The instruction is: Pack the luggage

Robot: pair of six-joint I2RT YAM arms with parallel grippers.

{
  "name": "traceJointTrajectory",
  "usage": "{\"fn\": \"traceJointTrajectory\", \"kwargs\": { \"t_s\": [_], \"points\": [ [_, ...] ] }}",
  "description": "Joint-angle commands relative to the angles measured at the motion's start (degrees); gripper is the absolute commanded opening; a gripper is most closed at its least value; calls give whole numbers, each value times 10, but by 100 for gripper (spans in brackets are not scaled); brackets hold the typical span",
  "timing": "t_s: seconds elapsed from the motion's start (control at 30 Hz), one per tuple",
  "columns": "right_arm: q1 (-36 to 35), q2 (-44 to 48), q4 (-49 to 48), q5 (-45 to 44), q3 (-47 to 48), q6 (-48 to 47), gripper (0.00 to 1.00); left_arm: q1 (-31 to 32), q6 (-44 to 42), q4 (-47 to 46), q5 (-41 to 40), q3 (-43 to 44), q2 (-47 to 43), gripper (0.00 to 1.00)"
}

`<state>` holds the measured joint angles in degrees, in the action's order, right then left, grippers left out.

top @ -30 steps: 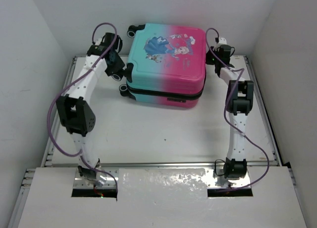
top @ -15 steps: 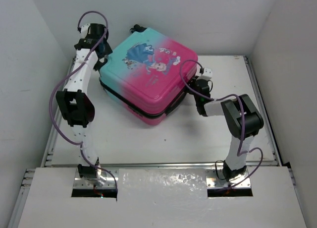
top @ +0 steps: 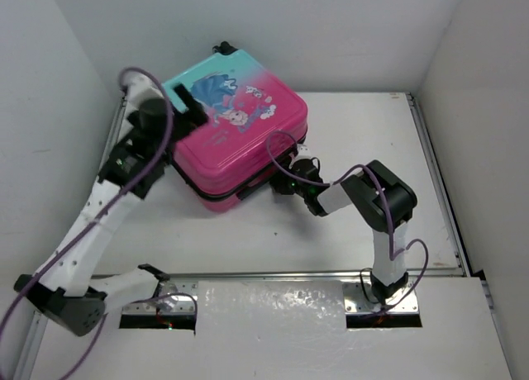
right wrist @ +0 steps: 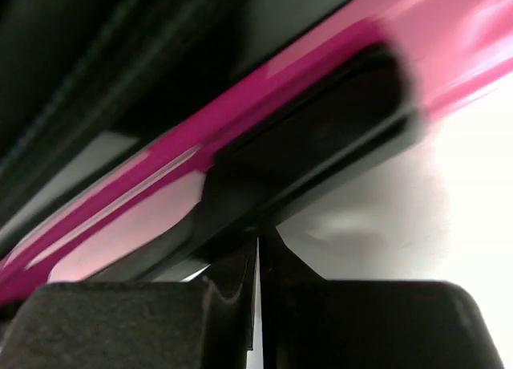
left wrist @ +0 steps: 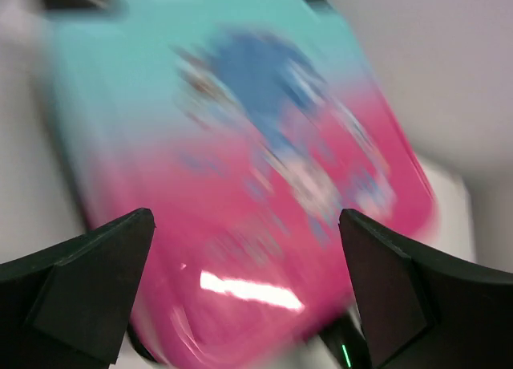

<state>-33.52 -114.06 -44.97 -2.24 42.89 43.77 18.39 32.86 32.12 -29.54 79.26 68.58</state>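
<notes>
The luggage [top: 240,136], a pink-to-teal hard shell with a cartoon princess, lies flat and turned at an angle at the back left of the table. Its lid is down. My left gripper [top: 192,107] hovers over the teal corner, open with nothing between its fingers. In the left wrist view the blurred shell [left wrist: 264,176] fills the frame behind the left gripper [left wrist: 248,249]. My right gripper [top: 285,182] is shut, low at the luggage's near right side. In the right wrist view the right gripper's [right wrist: 258,245] tips meet at the dark seam under the pink shell [right wrist: 120,225].
White walls close in the table [top: 347,223] on the left, back and right. The left arm runs close along the left wall. A metal rail [top: 273,274] crosses the near edge in front of the arm bases.
The luggage has turned, its pink end swinging toward the near side, and slid left. My left gripper opened and came over the lid. My right arm folded in low against the luggage.
</notes>
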Motion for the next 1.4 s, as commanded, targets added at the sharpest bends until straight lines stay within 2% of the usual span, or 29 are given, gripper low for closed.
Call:
{"fn": "traceJointTrajectory", "kwargs": {
  "t_s": [0.0,0.13,0.17,0.23,0.3,0.33,0.4,0.43,0.5,0.53,0.63,0.67,0.83,0.9,1.03,1.2,1.23,1.37],
  "points": [
    [13,30,-41,111,2,-10,0,148,-6,-26,-7,-65,-5,100],
    [63,66,-61,128,-50,-18,0,258,75,-41,-22,-142,-36,100],
    [89,76,-71,133,-61,-15,0,304,84,-53,-23,-175,-43,100],
    [128,105,-71,156,-87,-18,0,341,122,-51,-61,-198,-16,100],
    [157,136,-63,177,-106,-18,0,364,125,-45,-73,-192,29,100],
    [183,148,-62,203,-113,-18,13,376,118,-43,-78,-171,79,100],
    [206,192,-39,217,-127,-29,46,386,100,-41,-112,-146,124,100],
    [219,211,-1,218,-131,-39,54,389,91,-45,-119,-125,159,100],
    [224,262,47,214,-131,-81,60,391,47,-63,-115,-92,205,100],
    [227,277,100,206,-128,-91,70,396,29,-71,-114,-83,221,100],
    [235,332,172,167,-128,-119,85,401,-66,-84,-108,-36,293,100],
    [238,343,185,164,-130,-124,86,402,-118,-80,-106,-23,312,100],
    [259,402,225,170,-146,-152,88,400,-252,-96,-129,2,384,99],
    [271,415,221,176,-156,-149,90,398,-259,-96,-137,1,396,96],
    [279,431,205,200,-167,-152,90,377,-281,-132,-94,-23,408,95],
    [279,420,178,232,-175,-162,90,348,-315,-187,-65,-56,422,97],
    [279,417,159,238,-178,-160,90,344,-320,-202,-64,-60,424,99],
    [279,402,138,257,-180,-162,90,326,-325,-182,-33,-43,467,100]
  ]
}}
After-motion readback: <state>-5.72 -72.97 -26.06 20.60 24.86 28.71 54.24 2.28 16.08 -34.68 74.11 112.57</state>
